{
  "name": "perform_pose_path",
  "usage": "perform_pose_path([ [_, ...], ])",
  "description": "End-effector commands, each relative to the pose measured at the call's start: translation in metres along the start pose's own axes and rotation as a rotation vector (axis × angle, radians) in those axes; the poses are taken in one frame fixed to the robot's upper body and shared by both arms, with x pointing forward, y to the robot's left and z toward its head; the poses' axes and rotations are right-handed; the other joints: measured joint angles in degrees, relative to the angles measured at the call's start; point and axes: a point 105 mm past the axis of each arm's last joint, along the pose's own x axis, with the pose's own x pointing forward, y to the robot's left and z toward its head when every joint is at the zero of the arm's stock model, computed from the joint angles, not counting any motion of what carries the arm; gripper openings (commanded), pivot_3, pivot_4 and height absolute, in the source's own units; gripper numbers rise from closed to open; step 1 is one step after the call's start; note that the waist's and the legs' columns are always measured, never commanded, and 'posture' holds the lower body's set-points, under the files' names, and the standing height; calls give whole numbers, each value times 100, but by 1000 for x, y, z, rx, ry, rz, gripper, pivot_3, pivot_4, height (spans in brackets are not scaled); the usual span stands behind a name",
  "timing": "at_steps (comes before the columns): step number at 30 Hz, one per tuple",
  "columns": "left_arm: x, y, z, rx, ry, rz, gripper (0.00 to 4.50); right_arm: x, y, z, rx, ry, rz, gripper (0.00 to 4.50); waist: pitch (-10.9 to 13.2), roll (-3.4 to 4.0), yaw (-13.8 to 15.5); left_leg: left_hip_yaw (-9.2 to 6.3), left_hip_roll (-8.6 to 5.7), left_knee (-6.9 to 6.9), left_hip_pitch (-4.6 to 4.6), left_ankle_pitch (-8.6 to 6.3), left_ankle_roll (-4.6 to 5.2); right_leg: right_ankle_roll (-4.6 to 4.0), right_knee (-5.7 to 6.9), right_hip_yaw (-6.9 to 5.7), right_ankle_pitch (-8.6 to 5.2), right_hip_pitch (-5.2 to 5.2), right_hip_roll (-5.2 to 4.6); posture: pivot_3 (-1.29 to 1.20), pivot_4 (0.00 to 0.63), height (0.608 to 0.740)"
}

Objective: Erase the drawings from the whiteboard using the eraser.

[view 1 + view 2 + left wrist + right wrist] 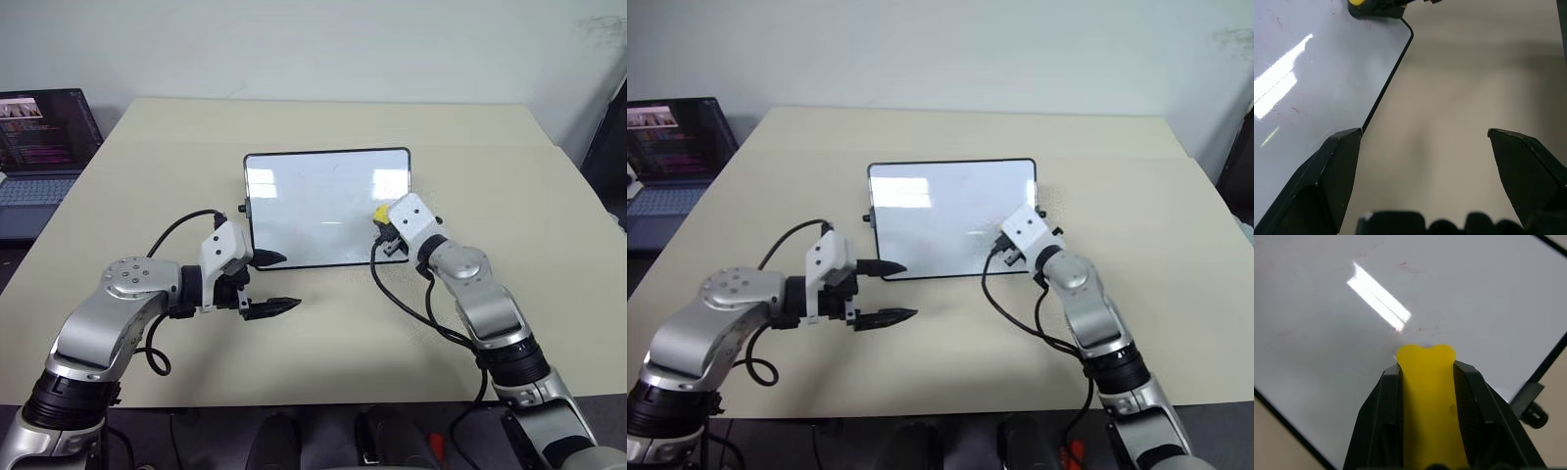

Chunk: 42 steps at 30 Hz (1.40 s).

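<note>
The whiteboard (313,196) lies flat at the middle of the table, glossy white in a thin black frame. My right gripper (385,223) is shut on the yellow eraser (1429,396) and holds it against the board's right part, near the right edge. Of the drawings, faint red traces (1403,265) show on the white surface ahead of the eraser, and some specks (1296,110) near the board's front edge. My left gripper (277,282) hangs open and empty at the board's front left corner, one finger (1337,166) over the board's edge, the other over the table.
An open laptop (39,147) stands at the table's far left edge. The beige table (147,176) stretches wide around the board. Black cables (411,304) loop from both wrists over the tabletop.
</note>
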Motion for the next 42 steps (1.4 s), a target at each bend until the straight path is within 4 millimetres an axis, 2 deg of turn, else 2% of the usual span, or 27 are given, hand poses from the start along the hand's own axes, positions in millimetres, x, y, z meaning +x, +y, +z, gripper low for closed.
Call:
perform_pose_path([
  [1, -5, 0, 12, 52, -19, 8, 4500, -3, 13, -6, 5, 30, 74, 1084, 0, 0, -4, 1, 0, 1, 2, 0, 0, 0, 3, 1, 0, 0, 0, 0, 150, 740],
  [3, -5, 0, 12, 52, -20, 7, 4500, -2, 9, -1, 0, 12, 49, 1083, 0, 0, -22, 4, 0, 2, 8, 0, 0, 2, 7, 4, 0, 2, 0, 0, 150, 740],
  [7, -4, -1, 13, 50, -23, 6, 4500, 2, -23, 15, -25, -56, -131, 1068, 1, 1, -22, 3, 2, 4, 13, 2, 1, 20, 17, 4, -10, 2, 1, 0, 150, 740],
  [9, -4, -1, 13, 50, -24, 7, 4500, 2, -30, 16, -34, -61, -158, 1068, 1, 1, -11, 4, 0, 5, 15, 3, 0, 20, 24, 6, -10, 1, 1, 0, 150, 740],
  [14, -4, -2, 13, 49, -25, 9, 4500, 4, -22, 8, -27, -29, -101, 1068, 0, 0, 1, 3, 1, 3, 8, 2, 0, -4, 13, 4, 3, 1, 1, 0, 150, 740],
  [17, -4, -2, 13, 48, -28, 9, 4500, 2, -6, -4, -6, 20, -12, 1067, 0, 0, -1, 4, 1, 2, 7, 2, 0, -5, 7, 5, 3, 1, 1, 0, 150, 740],
  [20, -3, -2, 14, 47, -33, 8, 4500, -3, 2, -12, 4, 49, 33, 1067, -1, -1, -2, 3, 1, 2, 9, 2, 0, -4, 8, 4, 3, 3, 1, 0, 150, 740],
  [23, -1, -1, 16, 52, -42, -6, 4500, -9, 2, -12, 30, 42, 29, 1067, -1, -1, -5, 1, 2, 3, 14, 2, 0, -3, 10, 3, 3, 7, 1, 0, 150, 740],
  [27, 7, 1, 23, 73, -63, -39, 4500, -24, -16, 11, 138, -67, -73, 1067, 1, 1, 3, -1, 1, 5, 15, 2, 0, 20, 14, -1, -10, 10, 1, 0, 150, 740],
  [30, 18, 3, 33, 117, -94, -62, 4500, -51, -32, 12, 202, -83, -158, 1067, 1, 2, 36, -2, -3, 4, 6, 2, 0, 21, 11, -5, -10, 7, 7, 0, 150, 740],
  [31, 22, 3, 35, 129, -103, -70, 4500, -58, -35, 9, 219, -76, -181, 1067, 1, 1, 49, -2, -4, 4, 2, 2, 0, 19, 6, -7, -9, 7, 7, 0, 150, 740],
  [36, 48, -10, 52, 214, -164, -173, 4500, -89, -35, -31, 358, 34, -304, 1067, -1, -2, 91, -1, -8, 3, -8, 0, -2, 6, -5, -4, -3, 7, 2, 0, 150, 740],
  [42, 72, -20, 54, 282, -174, -253, 4500, -99, -41, -78, 493, 147, -470, 1067, -2, 1, -18, 5, -9, 1, 5, 1, -1, 23, 7, 6, -12, 6, 6, 0, 150, 740],
])
